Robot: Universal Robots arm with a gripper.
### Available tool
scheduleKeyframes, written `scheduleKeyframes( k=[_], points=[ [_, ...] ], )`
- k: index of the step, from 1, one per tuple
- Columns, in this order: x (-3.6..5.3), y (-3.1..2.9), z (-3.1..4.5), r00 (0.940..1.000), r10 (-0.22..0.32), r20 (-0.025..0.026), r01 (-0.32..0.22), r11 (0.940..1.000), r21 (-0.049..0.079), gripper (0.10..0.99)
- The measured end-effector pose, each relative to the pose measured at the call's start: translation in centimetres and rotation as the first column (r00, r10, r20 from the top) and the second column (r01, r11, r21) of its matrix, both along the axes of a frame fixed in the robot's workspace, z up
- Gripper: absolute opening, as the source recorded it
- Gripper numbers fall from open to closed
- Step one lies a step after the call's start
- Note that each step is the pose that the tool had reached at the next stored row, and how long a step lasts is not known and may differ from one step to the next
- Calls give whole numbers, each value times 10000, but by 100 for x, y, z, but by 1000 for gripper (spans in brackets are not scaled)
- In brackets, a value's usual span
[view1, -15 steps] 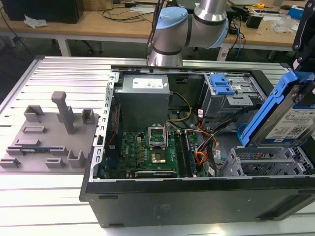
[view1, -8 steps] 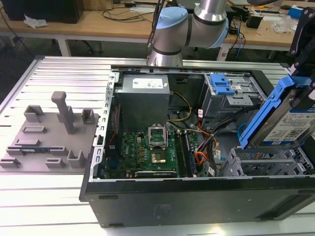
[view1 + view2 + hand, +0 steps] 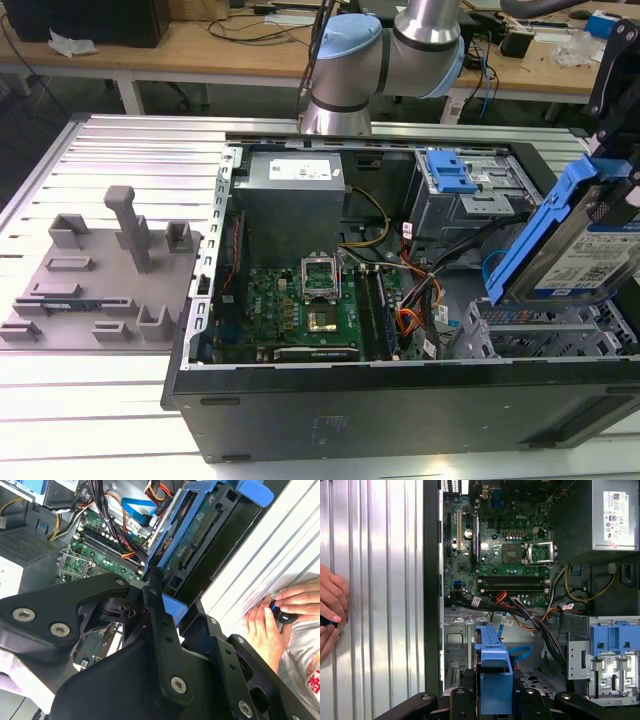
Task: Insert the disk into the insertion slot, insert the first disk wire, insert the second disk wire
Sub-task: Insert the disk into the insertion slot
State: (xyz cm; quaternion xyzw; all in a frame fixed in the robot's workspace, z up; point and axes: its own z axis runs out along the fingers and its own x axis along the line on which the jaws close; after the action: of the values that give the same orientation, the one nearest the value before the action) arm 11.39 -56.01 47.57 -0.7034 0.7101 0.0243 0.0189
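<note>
My gripper (image 3: 608, 150) is shut on the disk (image 3: 578, 240), a silver drive with a white label in a bright blue carrier. The disk hangs tilted above the insertion slot (image 3: 535, 330), a grey perforated cage at the near corner of the open computer case on the exterior view's right. In both wrist views the black fingers (image 3: 161, 611) clamp the carrier's edge (image 3: 493, 672). The first disk wire (image 3: 410, 320), an orange-red bundle, lies loose beside the motherboard. The second disk wire (image 3: 490, 272), a light blue cable, loops just beside the slot (image 3: 521, 652).
A larger cage with a blue latch (image 3: 452, 172) stands behind the slot. The power supply (image 3: 292, 185) and motherboard (image 3: 300, 310) take up the case's other half. A grey fixture plate (image 3: 95, 270) lies on the exterior view's left. A person's hand (image 3: 270, 622) rests on the ribbed table beside the case.
</note>
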Motion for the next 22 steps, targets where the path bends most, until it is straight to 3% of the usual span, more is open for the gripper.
scheduleKeyframes(
  k=[22],
  points=[
    [9,0,-157,10000,0,0,0,10000,0,365]
  ],
)
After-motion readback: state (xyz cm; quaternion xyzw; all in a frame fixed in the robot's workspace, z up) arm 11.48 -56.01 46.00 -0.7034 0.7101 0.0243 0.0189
